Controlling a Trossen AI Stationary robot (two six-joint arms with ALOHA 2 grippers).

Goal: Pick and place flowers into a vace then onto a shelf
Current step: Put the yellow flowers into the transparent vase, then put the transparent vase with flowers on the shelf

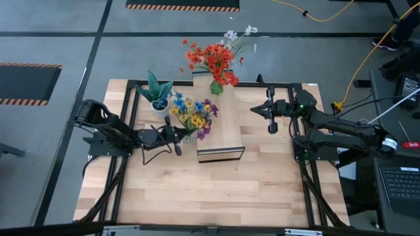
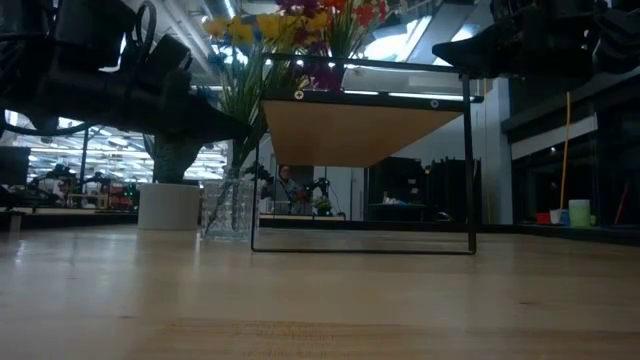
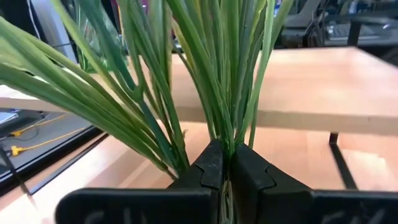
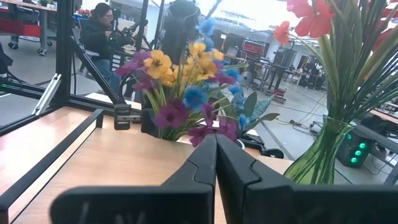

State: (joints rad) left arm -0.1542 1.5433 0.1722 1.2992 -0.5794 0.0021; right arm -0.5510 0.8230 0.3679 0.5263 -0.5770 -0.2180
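While clamped on the green stems of the yellow-blue-purple flowers (image 1: 192, 115) | left hand (image 1: 176, 136) beside shelf (image 1: 220, 131), bunch upright in clear vase (image 2: 229, 205) on surface (image 1: 197, 190), just left of shelf | right hand (image 1: 271, 117) closed, empty, near shelf's far side by red flowers (image 1: 213, 59).

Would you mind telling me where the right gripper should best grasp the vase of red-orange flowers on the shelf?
Probably low on the green glass vase, coming level from the right arm's side. The red-orange flowers spread wide above, so a top approach would crush them, while the body is bare. The right gripper hangs beside the shelf.
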